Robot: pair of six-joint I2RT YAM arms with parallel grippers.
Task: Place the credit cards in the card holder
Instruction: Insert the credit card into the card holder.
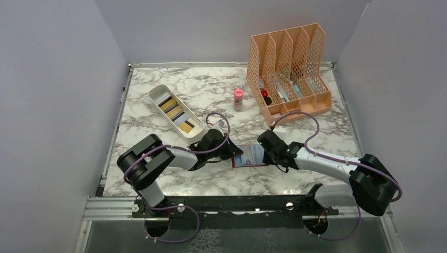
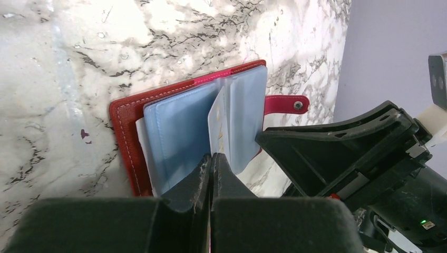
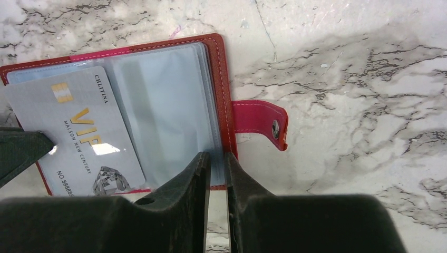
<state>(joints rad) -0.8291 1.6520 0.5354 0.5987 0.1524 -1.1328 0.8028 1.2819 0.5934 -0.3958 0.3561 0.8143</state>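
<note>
The card holder (image 1: pixel 252 157) is lying open and flat on the marble table (image 1: pixel 211 179), just below the middle of the top view, directly between the two grippers. From above, its spread covers are running left to right. In the right wrist view its red snap strap (image 3: pixel 261 124) is pointing toward the right edge of the frame, while the clear sleeves (image 3: pixel 163 105) are facing up.

A silver VIP credit card (image 3: pixel 79 132) is sitting over the left-hand sleeves, its long axis slanting from the upper left down toward the lower right of that view (the printed number is running the same way). One corner is reaching the holder's upper edge.

The left gripper (image 2: pixel 211 166) is pressing its fingers together on the card's near edge, and in the left wrist view the card is appearing edge-on above them. The right gripper (image 3: pixel 216 158) is at the holder's right edge, near its lower corner, with only a thin slit between its fingers.

A white tray (image 1: pixel 156 93) of more cards is sitting up and left of the holder in the top view.
</note>
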